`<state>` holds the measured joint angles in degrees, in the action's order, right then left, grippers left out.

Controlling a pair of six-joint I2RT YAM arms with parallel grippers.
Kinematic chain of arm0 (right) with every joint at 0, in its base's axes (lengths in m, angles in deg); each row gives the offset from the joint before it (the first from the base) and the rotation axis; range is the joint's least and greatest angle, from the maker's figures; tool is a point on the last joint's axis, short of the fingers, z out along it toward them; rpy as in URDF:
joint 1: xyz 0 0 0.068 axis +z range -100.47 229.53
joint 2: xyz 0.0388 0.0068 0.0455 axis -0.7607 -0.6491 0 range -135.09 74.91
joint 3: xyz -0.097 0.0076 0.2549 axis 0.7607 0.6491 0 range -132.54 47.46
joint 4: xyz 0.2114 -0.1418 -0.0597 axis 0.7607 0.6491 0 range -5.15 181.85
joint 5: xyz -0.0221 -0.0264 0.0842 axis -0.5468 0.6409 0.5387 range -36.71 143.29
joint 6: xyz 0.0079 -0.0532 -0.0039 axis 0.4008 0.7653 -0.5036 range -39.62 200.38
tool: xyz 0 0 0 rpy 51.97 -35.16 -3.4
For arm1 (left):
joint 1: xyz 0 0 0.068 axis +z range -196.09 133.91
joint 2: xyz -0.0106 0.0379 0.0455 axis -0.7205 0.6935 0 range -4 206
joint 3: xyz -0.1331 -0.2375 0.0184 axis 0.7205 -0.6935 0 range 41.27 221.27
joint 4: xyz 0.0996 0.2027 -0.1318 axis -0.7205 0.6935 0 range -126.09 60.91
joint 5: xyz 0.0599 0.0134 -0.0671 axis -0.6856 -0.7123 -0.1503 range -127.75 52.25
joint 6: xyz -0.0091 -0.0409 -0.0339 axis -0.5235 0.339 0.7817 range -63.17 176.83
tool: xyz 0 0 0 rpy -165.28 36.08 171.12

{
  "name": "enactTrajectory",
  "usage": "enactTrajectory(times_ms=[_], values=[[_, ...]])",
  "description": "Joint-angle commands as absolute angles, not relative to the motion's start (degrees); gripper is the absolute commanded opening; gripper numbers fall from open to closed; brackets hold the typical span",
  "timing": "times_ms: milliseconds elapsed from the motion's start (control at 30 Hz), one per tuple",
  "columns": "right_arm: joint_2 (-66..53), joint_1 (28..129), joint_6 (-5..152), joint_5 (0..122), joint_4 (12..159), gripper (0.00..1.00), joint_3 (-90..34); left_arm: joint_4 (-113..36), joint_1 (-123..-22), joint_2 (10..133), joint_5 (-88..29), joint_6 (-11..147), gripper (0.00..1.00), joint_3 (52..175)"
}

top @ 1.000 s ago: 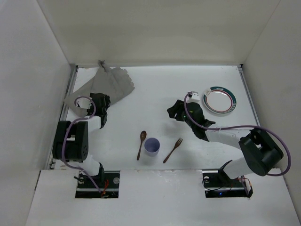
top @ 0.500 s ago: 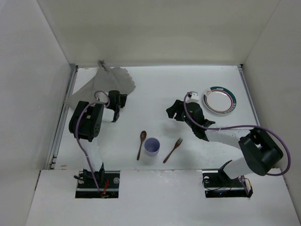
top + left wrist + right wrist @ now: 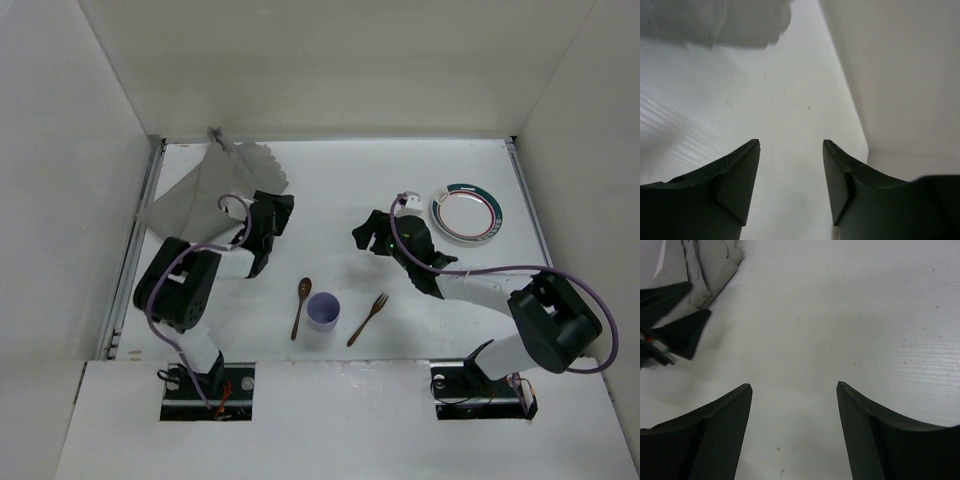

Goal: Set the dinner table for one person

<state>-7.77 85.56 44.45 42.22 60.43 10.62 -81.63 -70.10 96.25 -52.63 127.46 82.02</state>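
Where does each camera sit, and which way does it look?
Top external: above and behind the bases, looking down on the dinner table; both arms show whole.
Left wrist: on the left arm, looking low over the table at the grey cloth and a wall; open left gripper shows.
Right wrist: on the right arm, looking down across the table; open right gripper shows.
Shared: all three catch the grey cloth; right wrist also sees the left gripper.

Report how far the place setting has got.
Little looks done. The grey mat lies crumpled at the far left and the plate sits far right, apart from the spoon, cup and fork near the front. Nothing is in hand: the left gripper and right gripper are both open and empty. Left: spread the mat, gather everything on it.
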Motion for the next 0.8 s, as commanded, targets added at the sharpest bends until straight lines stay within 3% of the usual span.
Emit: enactTrajectory(times_ms=[0,133,567,633,767], values=[[-8.32,86.13,45.31,42.92,58.75,0.75,7.83,-83.12,-68.73,88.12,-66.56,123.19,0.55,77.32],[-9.03,86.22,45.13,43.97,58.75,0.75,7.56,-77.67,-64.78,85.74,-67.81,127.05,0.6,74.15],[-10.17,86.22,44.61,46.08,59.45,0.76,6.95,-78.1,-53.53,92.41,-63.52,128.2,0.6,77.65],[-10.26,86.31,44.78,46.26,59.63,0.76,6.68,-79.94,-51.94,94.69,-61.06,128.46,0.56,78.09],[-10.61,86.4,44.69,46.34,59.45,0.76,6.68,-84.42,-50.01,96.64,-56.66,129.52,0.3,77.74]])
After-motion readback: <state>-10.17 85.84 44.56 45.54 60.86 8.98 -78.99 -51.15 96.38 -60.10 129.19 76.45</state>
